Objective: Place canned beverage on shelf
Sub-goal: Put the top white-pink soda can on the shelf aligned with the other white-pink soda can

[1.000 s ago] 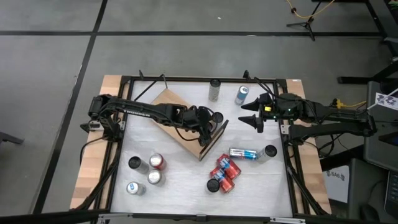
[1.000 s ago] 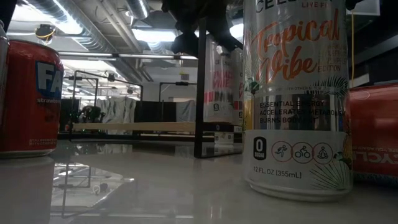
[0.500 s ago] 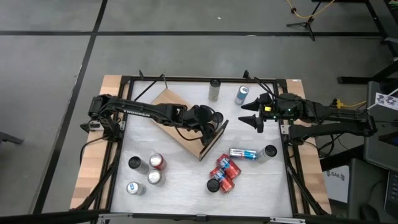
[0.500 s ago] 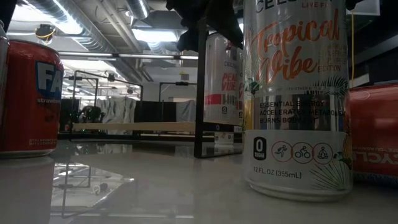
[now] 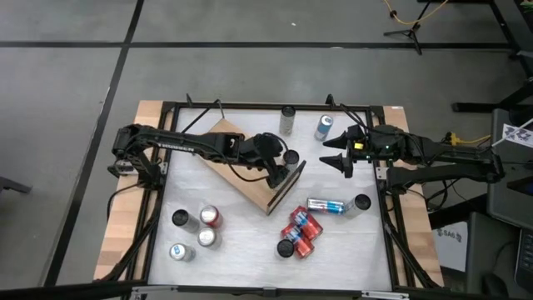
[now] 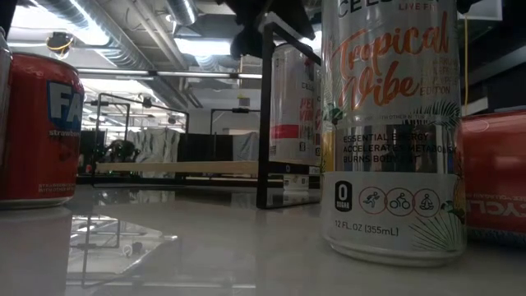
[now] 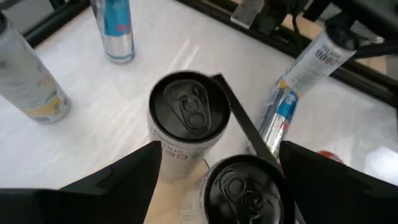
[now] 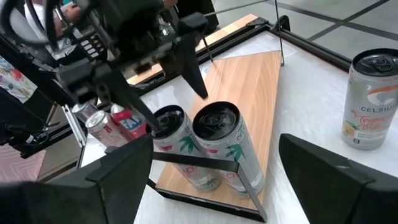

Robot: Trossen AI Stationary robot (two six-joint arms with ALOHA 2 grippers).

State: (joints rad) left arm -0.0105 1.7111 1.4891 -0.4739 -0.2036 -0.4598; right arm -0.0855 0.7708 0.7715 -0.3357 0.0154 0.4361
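The shelf (image 5: 241, 162) lies mid-table with two black-topped cans (image 8: 214, 146) standing at its end rail, and the left gripper (image 5: 271, 154) hovers over them, jaws apart, holding nothing. Beyond that rail the right gripper (image 5: 346, 156) waits, jaws apart. Well off the shelf, a can (image 6: 390, 123) reads "Tropical Vibe".

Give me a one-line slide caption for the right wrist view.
Two black-topped cans stand side by side on the light-wood shelf, the left arm's open tool just above them.
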